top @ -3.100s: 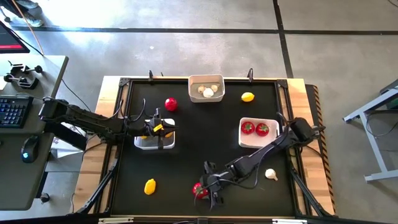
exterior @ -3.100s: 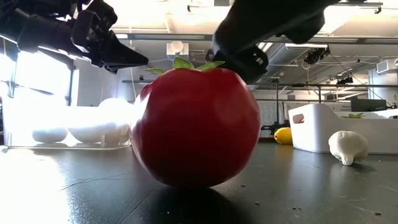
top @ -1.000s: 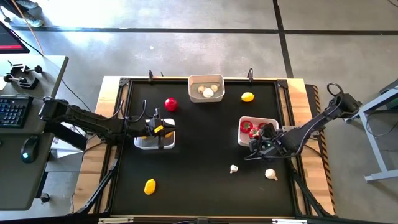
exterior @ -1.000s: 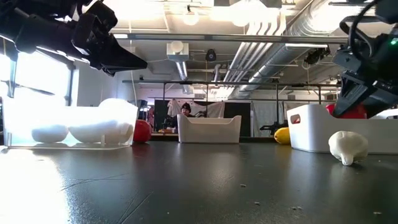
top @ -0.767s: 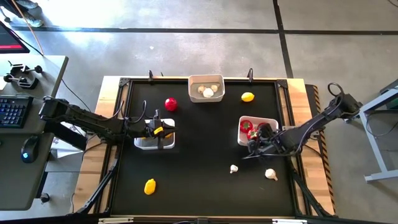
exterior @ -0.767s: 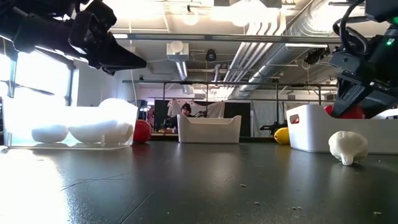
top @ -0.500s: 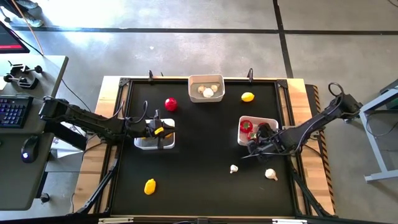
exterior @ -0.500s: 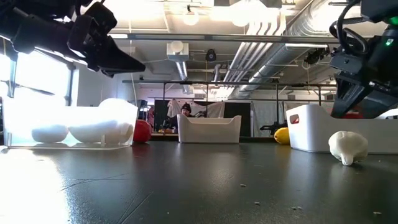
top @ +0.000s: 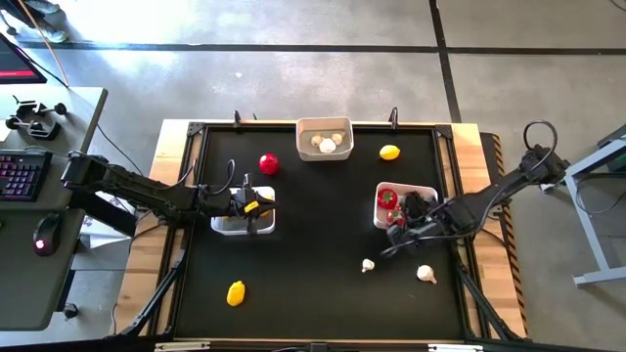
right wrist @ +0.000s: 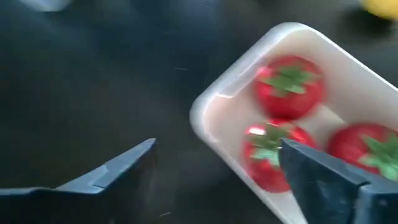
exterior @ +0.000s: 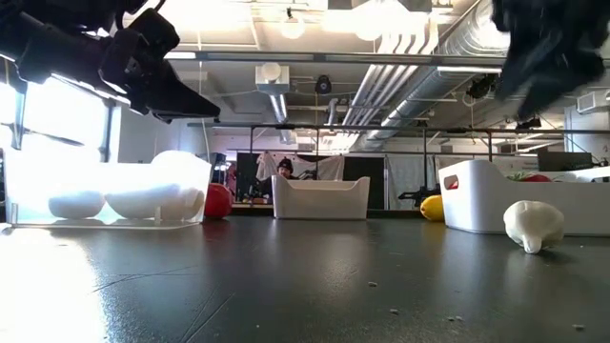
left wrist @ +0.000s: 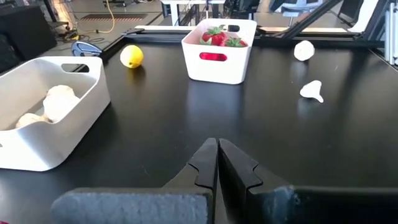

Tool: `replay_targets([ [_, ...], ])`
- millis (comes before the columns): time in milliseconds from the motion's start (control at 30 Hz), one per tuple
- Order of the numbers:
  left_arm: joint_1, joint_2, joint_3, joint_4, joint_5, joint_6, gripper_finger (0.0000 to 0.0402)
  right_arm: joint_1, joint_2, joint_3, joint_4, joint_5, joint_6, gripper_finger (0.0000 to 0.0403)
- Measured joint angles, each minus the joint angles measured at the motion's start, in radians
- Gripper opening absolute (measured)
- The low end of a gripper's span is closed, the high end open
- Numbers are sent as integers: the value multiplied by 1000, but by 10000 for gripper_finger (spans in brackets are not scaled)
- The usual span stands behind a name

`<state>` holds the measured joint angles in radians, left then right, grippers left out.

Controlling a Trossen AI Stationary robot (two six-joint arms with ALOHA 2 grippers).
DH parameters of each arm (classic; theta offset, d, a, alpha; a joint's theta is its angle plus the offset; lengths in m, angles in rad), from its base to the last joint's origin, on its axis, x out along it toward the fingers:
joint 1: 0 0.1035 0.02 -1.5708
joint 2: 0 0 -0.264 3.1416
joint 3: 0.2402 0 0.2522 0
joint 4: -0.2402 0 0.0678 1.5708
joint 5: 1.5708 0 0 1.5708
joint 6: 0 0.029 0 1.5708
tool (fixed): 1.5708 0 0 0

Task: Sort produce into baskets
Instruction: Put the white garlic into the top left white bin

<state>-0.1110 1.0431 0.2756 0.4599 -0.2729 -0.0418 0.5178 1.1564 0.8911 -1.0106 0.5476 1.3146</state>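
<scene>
Three red tomatoes (right wrist: 289,87) with green tops in white basket (top: 427,192) at table's right side. Right gripper (top: 399,228) over that basket's near edge, fingers spread wide, empty. Two white garlic bulbs (top: 368,265) on black mat near it, apart from each other. Far-centre basket (top: 324,125) holding garlic. Lemon (top: 389,152) beside it, another lemon (top: 236,291) front left. Loose tomato (top: 268,163) left of centre. Left gripper (left wrist: 217,163) pinched together, empty, over left basket (top: 223,226).
</scene>
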Motion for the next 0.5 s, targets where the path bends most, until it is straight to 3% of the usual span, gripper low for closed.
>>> replay_targets([
  [133, -18, 0, 0, -1, 0, 0, 0, 54, 61, 73, 97, -4, -154, 233],
  [367, -46, 0, 0, -1, 0, 0, 0, 131, 259, 125, 290, -126, -350, 59],
  [500, -63, 0, 0, 0, 0, 0, 0, 176, 377, 150, 332, -134, -351, 7],
])
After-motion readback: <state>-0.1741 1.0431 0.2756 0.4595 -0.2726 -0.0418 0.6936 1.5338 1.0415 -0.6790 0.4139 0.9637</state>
